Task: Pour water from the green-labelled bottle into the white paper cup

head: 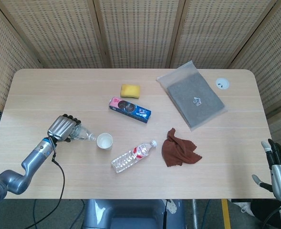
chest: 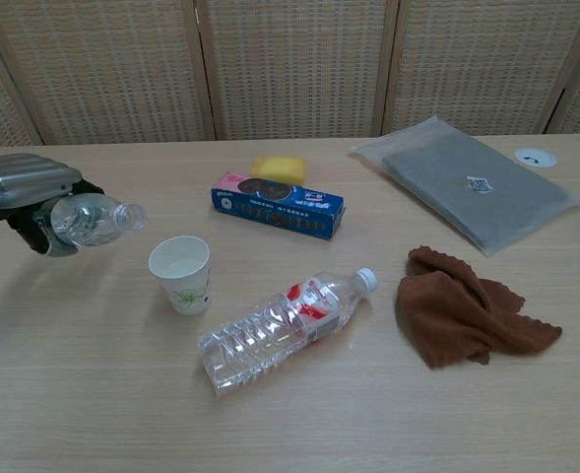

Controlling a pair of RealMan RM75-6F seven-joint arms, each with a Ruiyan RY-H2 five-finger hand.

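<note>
The left hand [chest: 26, 187] grips the green-labelled bottle [chest: 88, 220], its fingers wrapped around the body so that the label is mostly hidden under them. The bottle is tipped over nearly level, with its open, capless neck pointing away from the hand toward the white paper cup [chest: 181, 274]. The mouth of the bottle hangs just short of the cup's rim and a little above it in the chest view; in the head view the neck [head: 88, 137] nearly reaches the cup [head: 104, 141]. The cup stands upright on the counter [chest: 93, 394], just beyond the bottle's mouth, and I cannot tell whether any water is in it.

Further out from the left hand, past the cup, a second clear bottle with a red label and white cap [chest: 282, 329] lies on its side. Beyond that lies a crumpled brown cloth [chest: 464, 318]. Behind the cup sit a blue and pink box [chest: 278, 205] and a yellow sponge [chest: 277, 168], and far across the counter a grey pad in a clear bag [chest: 467, 180] lies flat.

The right hand [head: 279, 166] shows only in the head view, off the counter's near right edge, fingers spread and holding nothing.
</note>
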